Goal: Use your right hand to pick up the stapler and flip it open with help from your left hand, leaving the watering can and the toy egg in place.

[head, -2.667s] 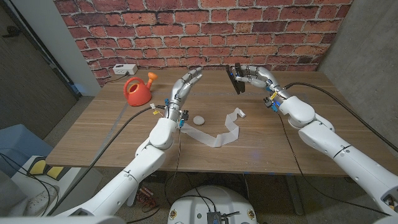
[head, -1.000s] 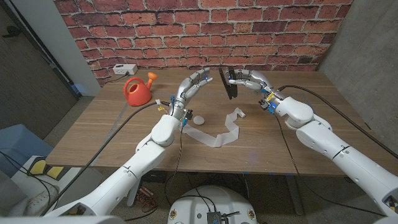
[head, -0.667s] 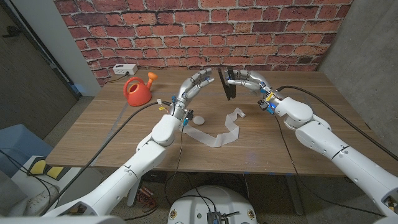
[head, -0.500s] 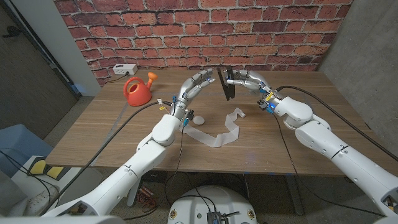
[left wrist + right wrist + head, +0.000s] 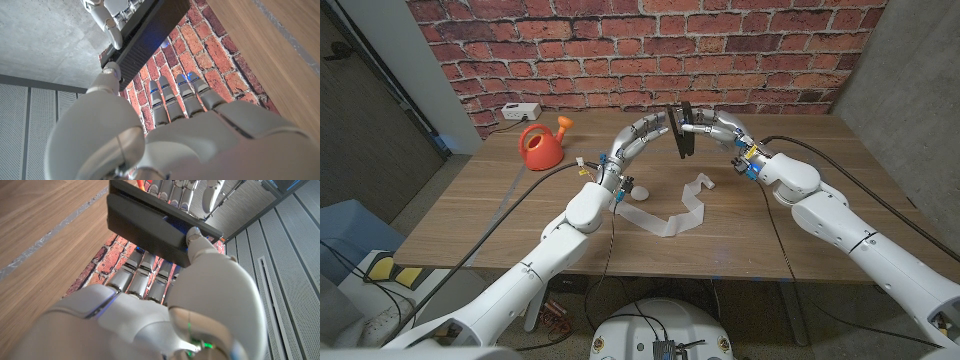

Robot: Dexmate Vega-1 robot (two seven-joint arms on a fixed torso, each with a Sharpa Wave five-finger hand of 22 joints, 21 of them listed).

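A white power strip (image 5: 520, 110) lies at the far edge of the wooden surface (image 5: 500, 215), beside the brick wall, well left of the stapler. Just in front of it stands the orange watering can (image 5: 541, 145), spout pointing toward the stapler. The toy egg (image 5: 640, 191), small and white, sits on the surface nearer the robot than the stapler and below the left hand's wrist. A long white strip of paper (image 5: 678, 213) curls across the surface beside the egg, under the raised hands.

The left hand (image 5: 650, 127) is lifted above the surface and reaches up to the stapler from its left side, fingers (image 5: 172, 97) extended and held close together. In the left wrist view its thumb tip touches the stapler's dark edge; it is not wrapped around it.

The black stapler (image 5: 680, 129) is held in the air above the far middle of the surface, standing on end between the 2 hands. In the right wrist view (image 5: 150, 227) it shows as a dark bar across the fingertips.

The right hand (image 5: 713, 127) grips the stapler from its right side, thumb on one face and fingers on the other.
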